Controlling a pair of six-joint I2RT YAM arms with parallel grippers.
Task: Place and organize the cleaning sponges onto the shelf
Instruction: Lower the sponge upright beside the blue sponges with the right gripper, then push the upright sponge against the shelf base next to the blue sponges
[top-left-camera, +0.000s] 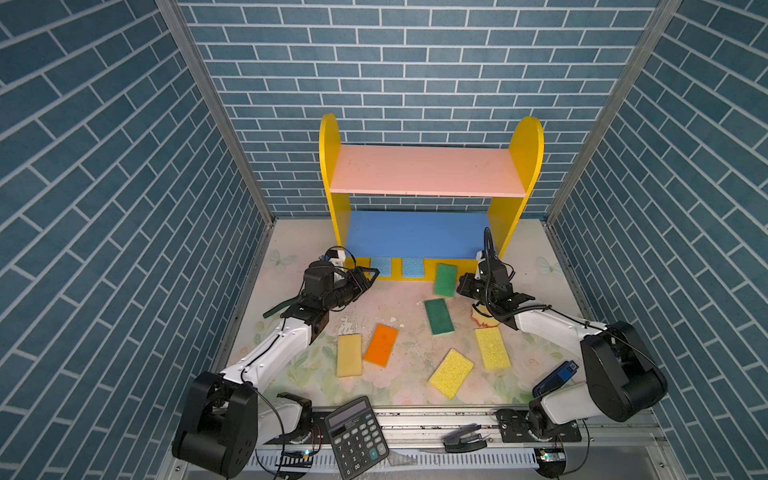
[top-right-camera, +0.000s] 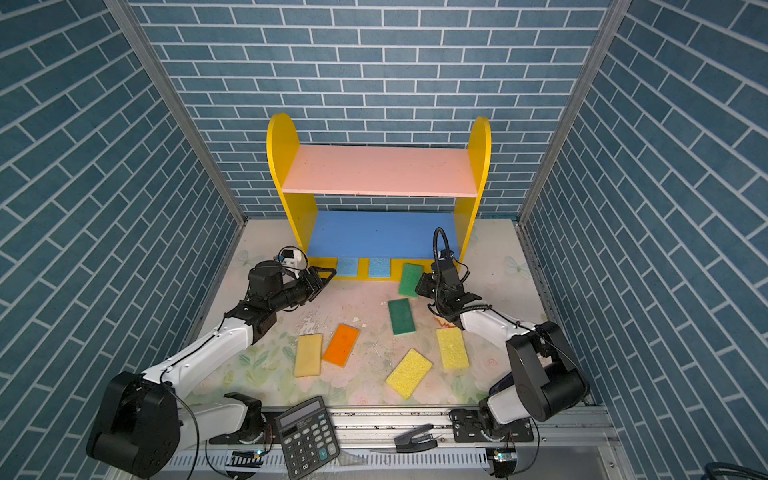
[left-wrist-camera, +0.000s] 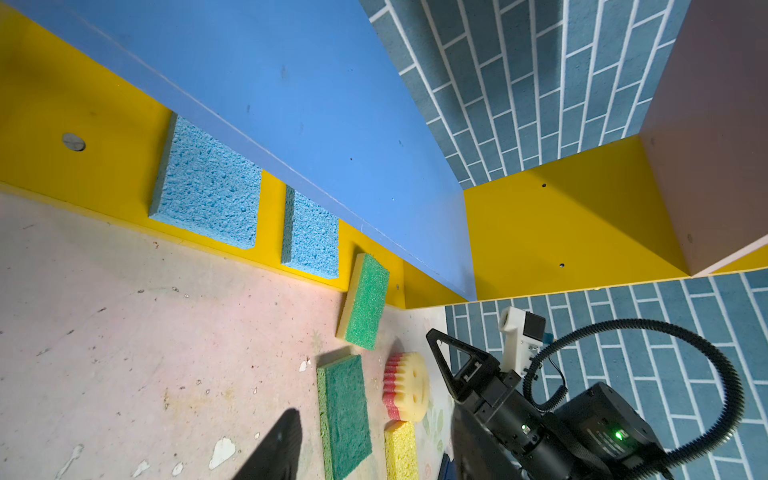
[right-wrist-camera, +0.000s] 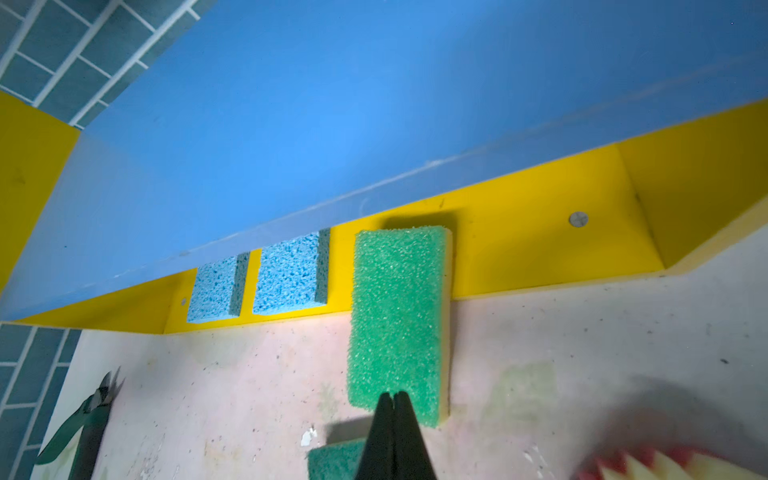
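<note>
Though partly on the shelf (right-wrist-camera: 540, 249), green sponge (right-wrist-camera: 397, 320) before closed right claw (right-wrist-camera: 393, 399).

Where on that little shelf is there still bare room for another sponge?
The pink top board and blue middle board are wholly bare. On the yellow base, the stretch between the green sponge and the right side panel is free. Its left half is crowded: two light blue sponges, with the left end effector beside them.
</note>
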